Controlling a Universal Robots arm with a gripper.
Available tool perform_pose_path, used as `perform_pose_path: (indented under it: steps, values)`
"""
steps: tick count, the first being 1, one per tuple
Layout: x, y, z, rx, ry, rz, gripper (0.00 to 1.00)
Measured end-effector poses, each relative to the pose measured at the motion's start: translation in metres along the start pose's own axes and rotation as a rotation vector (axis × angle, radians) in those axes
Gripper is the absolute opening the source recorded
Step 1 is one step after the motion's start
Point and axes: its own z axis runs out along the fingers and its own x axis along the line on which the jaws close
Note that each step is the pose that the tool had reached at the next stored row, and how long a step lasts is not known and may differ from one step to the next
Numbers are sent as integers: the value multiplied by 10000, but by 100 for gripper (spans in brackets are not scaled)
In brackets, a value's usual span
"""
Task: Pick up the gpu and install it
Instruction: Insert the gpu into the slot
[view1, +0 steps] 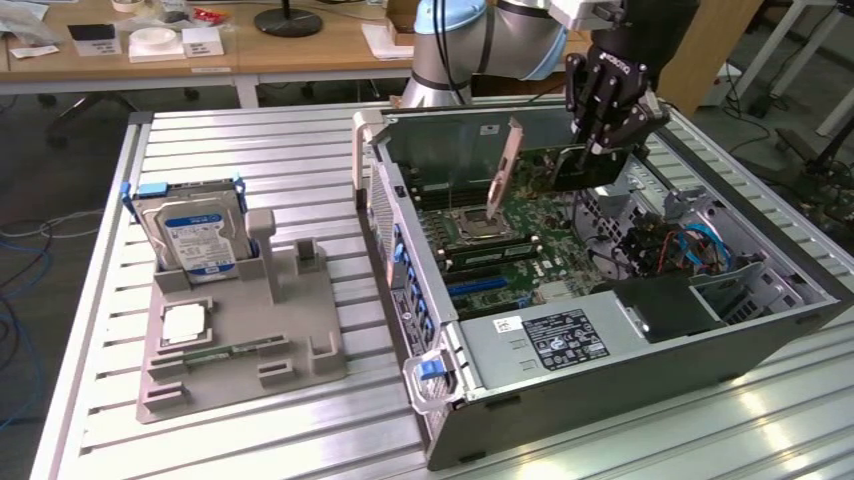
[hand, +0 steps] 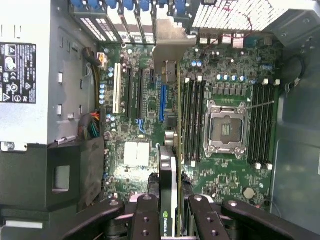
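the jaws, black and many-jointed, are partly closed on the gpu, a thin green circuit card with a black cooler on one face, gripping it by its upper edge. in the exterior view the card hangs upright at about 1 o'clock from the middle of the scene, inside the open grey metal computer case, over the far part of the green motherboard. whether its lower edge touches the board cannot be told. in the wrist view the gpu is seen edge-on between the black fingers, with its silver end bracket toward the case's rear wall and the long blue slot just beside its line. the square silver processor socket lies near it, with dark memory slots between. the silver power supply box sits at 5 o'clock from the card. well apart, at 9 o'clock on the ribbed aluminium tabletop, a grey plastic holder carries a silver hard drive with a blue-white label and a narrow green memory stick.
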Motion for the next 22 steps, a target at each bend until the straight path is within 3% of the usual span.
perform_pose_path:
  steps: [20, 21, 22]
  values:
    - [-1, 5, 63, -1, 4, 0, 27]
    - [0, 4, 65, 1, -27, -1, 27]
    - [-1, 4, 65, 5, -103, -2, 27]
